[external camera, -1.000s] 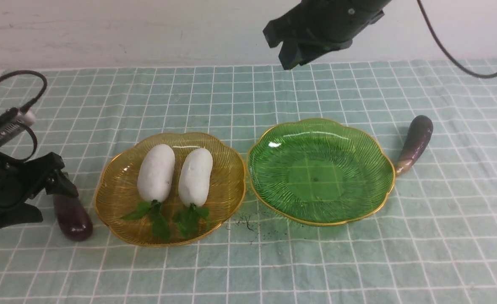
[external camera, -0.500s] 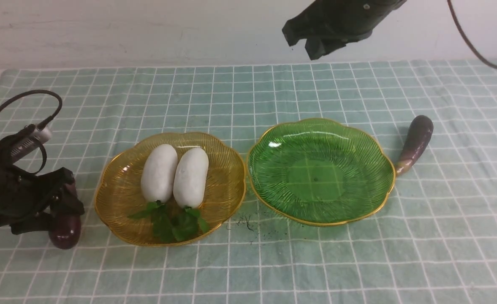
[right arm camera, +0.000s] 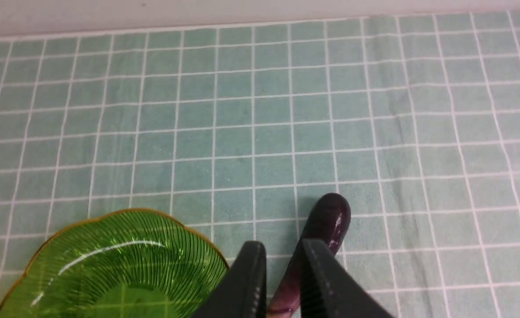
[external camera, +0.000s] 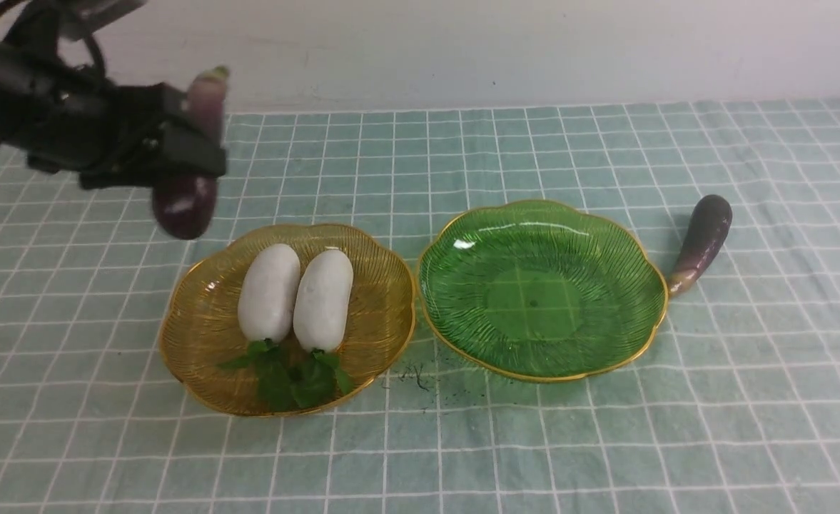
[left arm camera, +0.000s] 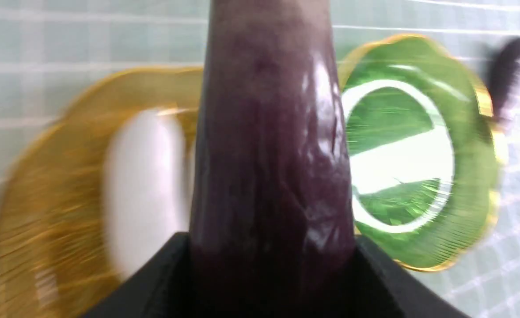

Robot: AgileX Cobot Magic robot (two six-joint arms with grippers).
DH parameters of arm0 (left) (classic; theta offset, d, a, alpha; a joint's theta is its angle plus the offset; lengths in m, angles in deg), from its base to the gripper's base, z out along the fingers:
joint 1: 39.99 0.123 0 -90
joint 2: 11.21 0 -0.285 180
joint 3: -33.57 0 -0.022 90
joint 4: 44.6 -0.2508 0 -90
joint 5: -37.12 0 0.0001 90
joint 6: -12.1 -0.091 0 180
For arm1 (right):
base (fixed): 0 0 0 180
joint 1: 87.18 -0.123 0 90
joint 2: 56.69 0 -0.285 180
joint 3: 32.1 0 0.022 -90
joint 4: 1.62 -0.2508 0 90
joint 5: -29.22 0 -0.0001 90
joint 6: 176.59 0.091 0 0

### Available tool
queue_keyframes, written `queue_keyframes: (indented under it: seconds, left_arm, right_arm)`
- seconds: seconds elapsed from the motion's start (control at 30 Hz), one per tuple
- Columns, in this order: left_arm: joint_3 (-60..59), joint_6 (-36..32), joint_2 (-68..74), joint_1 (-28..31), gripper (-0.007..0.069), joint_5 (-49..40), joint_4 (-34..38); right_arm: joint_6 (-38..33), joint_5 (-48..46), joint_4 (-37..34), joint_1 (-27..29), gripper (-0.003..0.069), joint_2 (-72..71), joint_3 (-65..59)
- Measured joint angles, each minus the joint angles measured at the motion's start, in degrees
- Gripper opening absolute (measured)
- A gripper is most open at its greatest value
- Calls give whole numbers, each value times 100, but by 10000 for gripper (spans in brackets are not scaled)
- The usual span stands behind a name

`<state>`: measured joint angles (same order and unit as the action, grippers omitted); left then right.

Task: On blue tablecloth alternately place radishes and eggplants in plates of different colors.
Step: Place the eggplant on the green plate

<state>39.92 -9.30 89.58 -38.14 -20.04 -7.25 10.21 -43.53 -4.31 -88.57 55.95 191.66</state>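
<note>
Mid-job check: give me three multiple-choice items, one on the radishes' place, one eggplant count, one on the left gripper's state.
1. The radishes lie in: A the amber plate; B neither plate; C separate plates.
2. Eggplants lying on the blue tablecloth: A none; B one; C two.
3. The left gripper is: A open, empty; B shut on the dark eggplant, raised; C out of view.
1 A, both sit side by side there. 2 B, only the curved eggplant lies there. 3 B, its jaws clamp it in mid-air.

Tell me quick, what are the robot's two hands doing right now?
Left gripper: shut on the dark eggplant, held up in the air.
Right gripper: slightly open, holding nothing.
</note>
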Motion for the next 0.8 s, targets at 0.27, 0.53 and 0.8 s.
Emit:
queue_keyframes:
  seconds: [0.27, 0.53, 0.8]
  left_arm:
    - [554, 193, 898, -1988, 381, 1210, 59]
    - [651, 193, 2259, -2825, 381, 2561, 453]
    - [651, 188, 2887, -2852, 488, 2546, 655]
  right_arm:
    - [-89, 5, -920, 843, 216, 698, -42]
    - [-125, 69, -1062, 886, 512, 2050, -72]
    - [-401, 150, -1833, 886, 574, 3044, -79]
